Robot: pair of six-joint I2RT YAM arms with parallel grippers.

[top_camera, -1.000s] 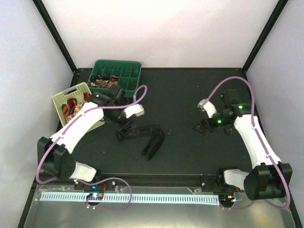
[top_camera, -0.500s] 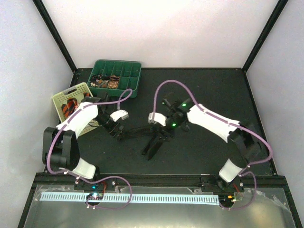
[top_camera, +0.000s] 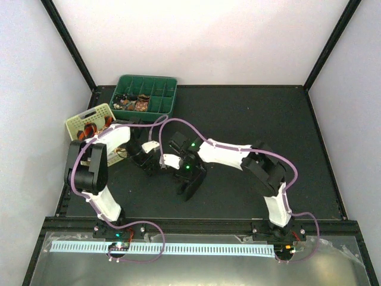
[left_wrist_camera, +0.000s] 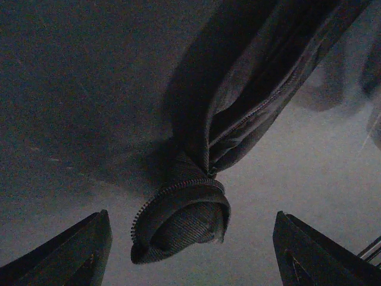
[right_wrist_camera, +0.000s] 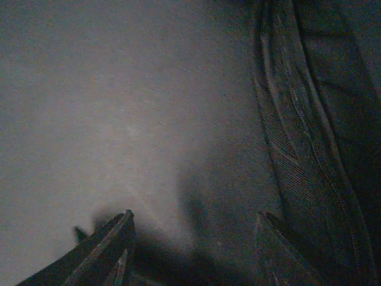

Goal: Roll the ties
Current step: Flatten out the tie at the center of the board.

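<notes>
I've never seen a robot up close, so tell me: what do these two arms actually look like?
Both the left arm and the right arm have smooth white shells between bulky black joints. A thin purple cable loops along each, and small green lights glow near the right wrist. The left gripper and right gripper each end in two dark, tapered fingers.

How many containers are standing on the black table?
2. A dark green plastic compartment tray stands at the far edge; a pale yellow slotted plastic basket stands near the left edge. No other containers are visible.
</notes>
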